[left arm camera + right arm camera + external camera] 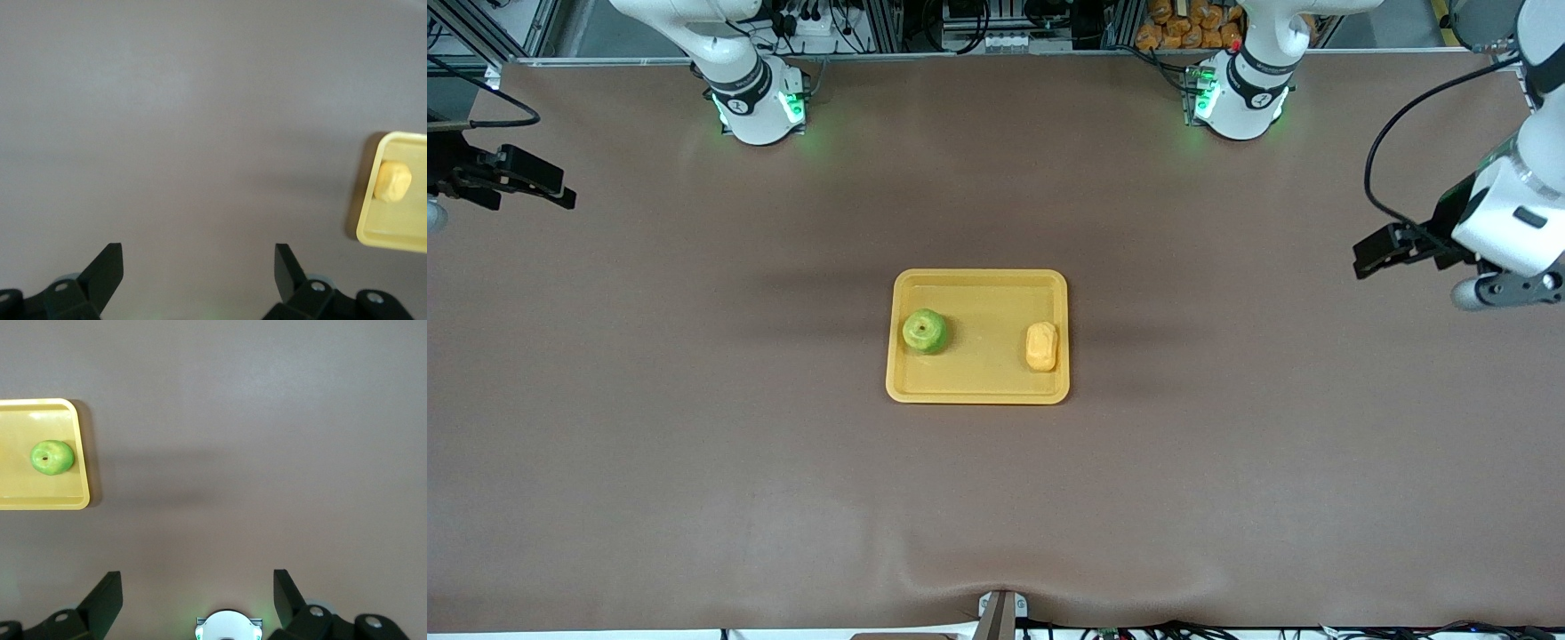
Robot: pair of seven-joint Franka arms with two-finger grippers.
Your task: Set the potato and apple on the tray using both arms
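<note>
The yellow-orange tray [983, 378] lies at the middle of the table. The green apple [925, 332] sits on it toward the right arm's end. The yellow-orange potato [1041, 346] lies on it toward the left arm's end. My left gripper [1362, 254] is open and empty, up over bare table at the left arm's end; its view [199, 263] shows the tray [400, 237] and potato [392, 182] far off. My right gripper [562, 194] is open and empty over the right arm's end; its view [198, 587] shows the tray [40, 495] and apple [51, 457].
A brown cover [694, 427] spreads over the whole table. The arm bases [760, 102] [1240, 98] stand along the edge farthest from the front camera; the right arm's base [227, 627] shows below its gripper. A small bracket [1000, 613] sits at the nearest edge.
</note>
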